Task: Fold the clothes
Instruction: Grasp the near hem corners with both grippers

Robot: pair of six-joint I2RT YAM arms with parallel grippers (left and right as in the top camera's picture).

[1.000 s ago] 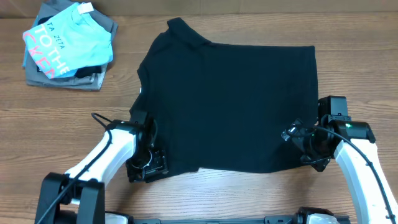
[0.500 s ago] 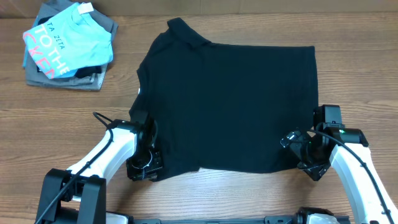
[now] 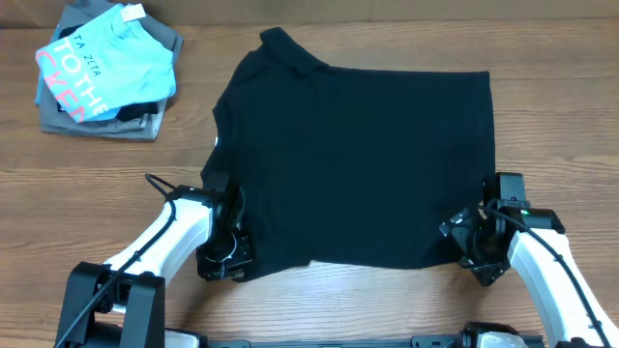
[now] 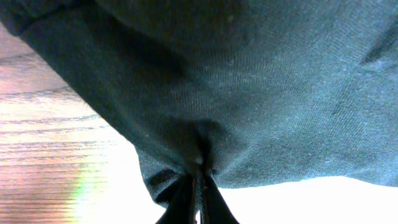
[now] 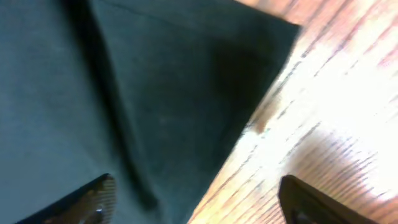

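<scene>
Your shirt (image 3: 358,164) lies flat on the table (image 3: 97,193), left pincer (image 4: 198,180) pinching its near sleeve-side corner, right pincer (image 5: 194,199) spread over its other near corner, probably so you can lift that edge evenly.

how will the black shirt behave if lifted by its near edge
Likely floppy: the black shirt puckers where the left claw pinches it. Probably light, as it lies thin and flat. Its unheld middle would probably sag.

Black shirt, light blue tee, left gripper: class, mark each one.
black shirt (image 3: 358,155), overhead view, chest.
light blue tee (image 3: 111,60), overhead view, printed front.
left gripper (image 4: 198,180), left wrist view, between closed fingertips.
</scene>
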